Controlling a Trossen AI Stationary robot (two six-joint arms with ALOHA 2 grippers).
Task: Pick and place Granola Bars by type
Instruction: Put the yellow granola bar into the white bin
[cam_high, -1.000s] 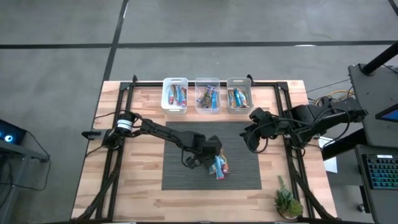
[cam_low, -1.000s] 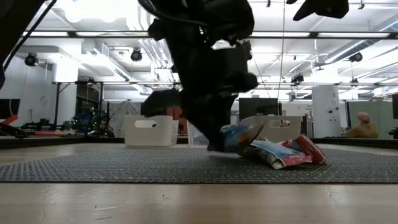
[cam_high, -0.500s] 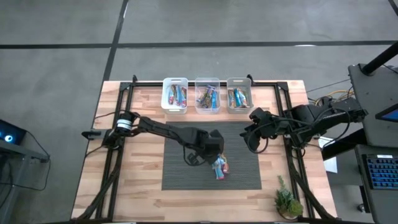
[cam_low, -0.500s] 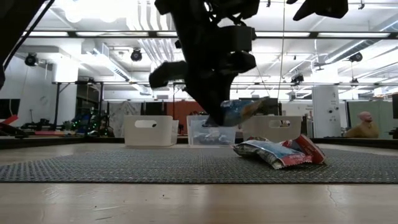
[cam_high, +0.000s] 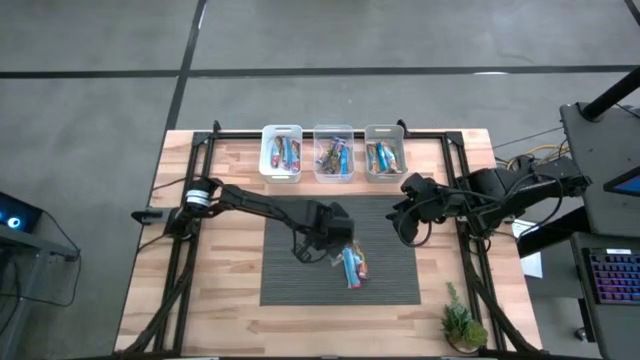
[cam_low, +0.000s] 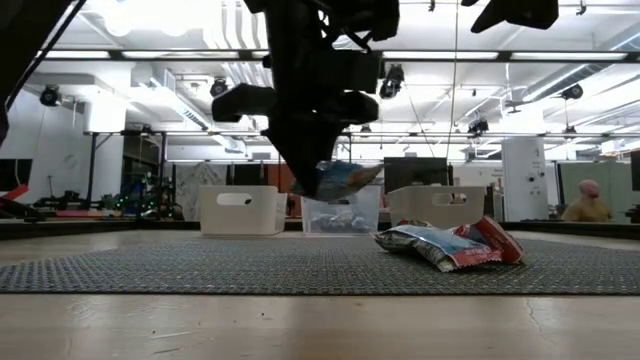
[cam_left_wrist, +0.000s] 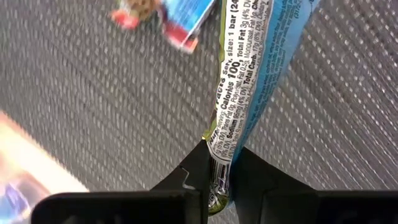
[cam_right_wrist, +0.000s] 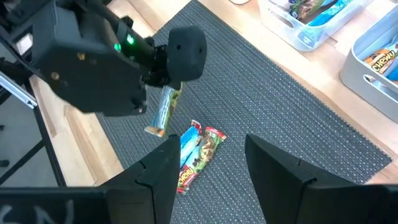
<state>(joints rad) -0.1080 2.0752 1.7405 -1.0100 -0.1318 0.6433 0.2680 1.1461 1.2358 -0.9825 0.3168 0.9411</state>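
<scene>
My left gripper (cam_high: 323, 238) hangs over the dark mat (cam_high: 290, 285), shut on one blue-and-white granola bar (cam_left_wrist: 249, 81), which also shows in the low view (cam_low: 343, 179). Two more granola bars (cam_high: 352, 265) lie side by side on the mat just right of it. Further bars fill three small bins (cam_high: 281, 152) (cam_high: 333, 153) (cam_high: 384, 151) along the far edge. My right gripper (cam_right_wrist: 221, 174) waits open, high above the mat's right part, with nothing between its fingers. My left gripper pinches the bar's crimped wrapper end (cam_left_wrist: 217, 163) between its two fingers. The fingers come from above, pointing steeply down. The bar sticks out sideways from them (cam_right_wrist: 163, 109), nearly level, lifted clear of the mat.
A small potted plant (cam_high: 462, 322) stands at the near right corner. Black frame rails (cam_high: 190, 190) run along the table's left and right sides. Bare mat lies left of and nearer than the two bars.
My left gripper has risen and drawn slightly toward the far left, rolling its wrist as it went. The bar it holds, whose free end lay on the mat beside the other two, now hangs clear. The two bars on the mat have stayed put.
</scene>
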